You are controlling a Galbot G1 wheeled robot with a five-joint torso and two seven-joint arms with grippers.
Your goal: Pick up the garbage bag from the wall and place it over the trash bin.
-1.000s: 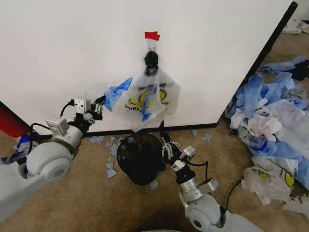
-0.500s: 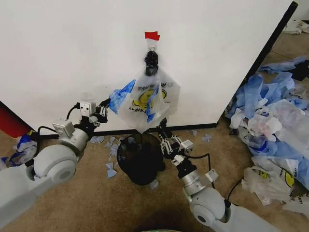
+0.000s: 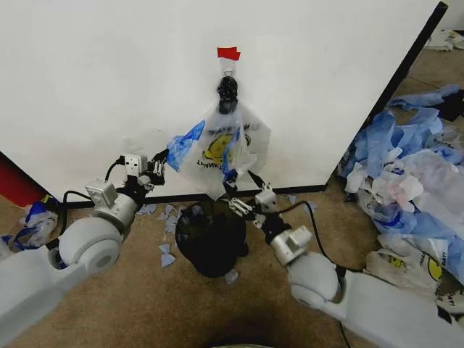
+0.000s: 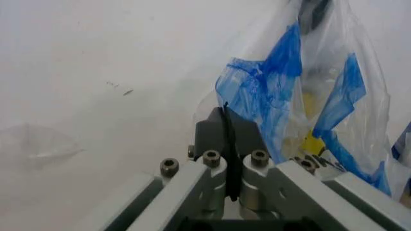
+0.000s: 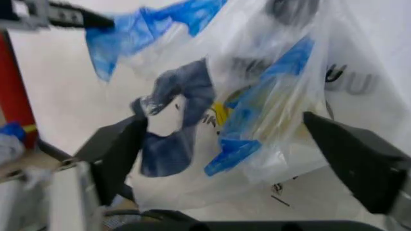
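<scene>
The garbage bag (image 3: 221, 148) hangs from a small hook (image 3: 227, 90) under red tape (image 3: 228, 53) on the white wall (image 3: 94, 80). It is translucent with a yellow smiley and blue patches. My left gripper (image 3: 161, 164) is shut on the bag's blue side flap (image 3: 183, 147), holding it out to the left; the left wrist view shows its closed fingers (image 4: 226, 139) against that blue plastic (image 4: 257, 91). My right gripper (image 3: 243, 192) is open just under the bag's lower edge. In the right wrist view its wide-apart fingers (image 5: 119, 149) flank the bag (image 5: 270, 96). The black mesh trash bin (image 3: 210, 235) stands on the carpet directly below.
A heap of crumpled blue and white plastic bags (image 3: 409, 181) covers the floor on the right. Blue scraps (image 3: 167, 257) lie around the bin. The wall's black edge (image 3: 406, 61) runs diagonally at the right. Another bag (image 3: 32, 217) lies far left.
My right gripper has moved across to the bag's lower edge. The left gripper has shifted slightly right, still pinching the blue flap.
</scene>
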